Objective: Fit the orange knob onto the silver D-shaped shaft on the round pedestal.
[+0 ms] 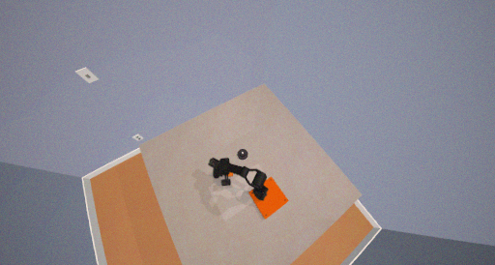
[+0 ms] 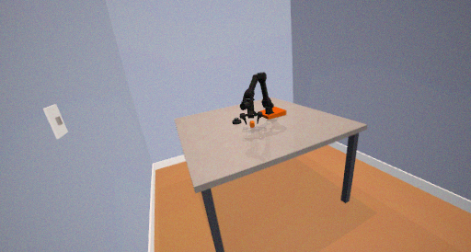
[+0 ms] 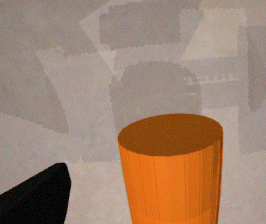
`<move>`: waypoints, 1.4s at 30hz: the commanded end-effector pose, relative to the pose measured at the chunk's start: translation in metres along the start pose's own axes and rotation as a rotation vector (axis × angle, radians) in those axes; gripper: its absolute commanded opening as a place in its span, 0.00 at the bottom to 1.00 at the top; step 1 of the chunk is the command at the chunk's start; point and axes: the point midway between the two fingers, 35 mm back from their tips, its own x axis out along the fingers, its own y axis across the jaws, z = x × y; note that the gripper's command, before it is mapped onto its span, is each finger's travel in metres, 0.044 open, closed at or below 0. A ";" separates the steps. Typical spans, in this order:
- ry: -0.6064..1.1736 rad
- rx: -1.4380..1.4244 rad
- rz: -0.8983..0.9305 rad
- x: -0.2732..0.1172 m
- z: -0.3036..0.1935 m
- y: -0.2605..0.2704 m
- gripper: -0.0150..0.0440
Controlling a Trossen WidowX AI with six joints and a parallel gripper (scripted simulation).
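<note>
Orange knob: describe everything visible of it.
The orange knob is a small cylinder with a smooth, plastic-looking surface. Its flat end face looks darker than the bright side, which carries fine lengthwise streaks; no hole shows. It appears to stand upright on the table, off the round pedestal. The open claw straddles it, with a gap on either side in the wrist view.
</note>
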 end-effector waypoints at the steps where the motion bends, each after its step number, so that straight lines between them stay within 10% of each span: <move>1: 0.006 -0.003 0.005 0.007 -0.002 0.001 1.00; 6: 0.006 -0.003 0.005 0.013 -0.002 0.002 1.00; 14: 0.006 -0.003 0.005 0.013 -0.002 0.002 0.66; 42: -0.134 0.000 0.005 0.006 -0.009 0.001 0.56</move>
